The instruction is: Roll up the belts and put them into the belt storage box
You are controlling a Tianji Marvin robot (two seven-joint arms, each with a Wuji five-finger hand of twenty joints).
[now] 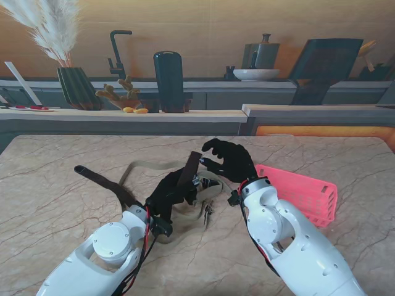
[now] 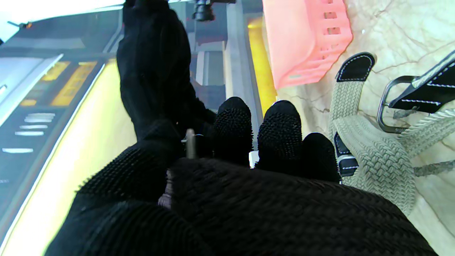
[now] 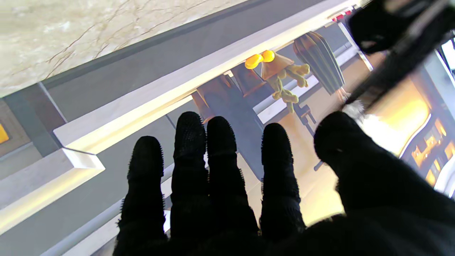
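Dark brown belt (image 1: 185, 176) held at mid-desk by the left hand (image 1: 168, 196), whose fingers are curled shut around it. From the grip one end rises, tilted slightly to the right and away from me. The rest appears to pass under the hand and trail leftward along the desk (image 1: 55, 203), its long axis running left and slightly away to a rounded tip. The right hand (image 1: 227, 160) hangs just right of the raised end, fingers spread and bent toward it, gripping nothing. Whether a fingertip touches the strap cannot be told. It is the hand nearer that free end.

Second belt, a beige woven belt (image 1: 145, 166), lies slack in loops under and around the left hand. The left wrist view shows its braided webbing, dark stitched leather end tabs and a metal buckle (image 2: 385, 106).

The pink belt storage box (image 1: 305, 194), a slotted plastic basket, stands on the desk to the right of the right arm, apart from both belts. No belt lies in it.

The coming move probably turns on the right hand catching the raised end to start the coil while the left hand holds the strap.
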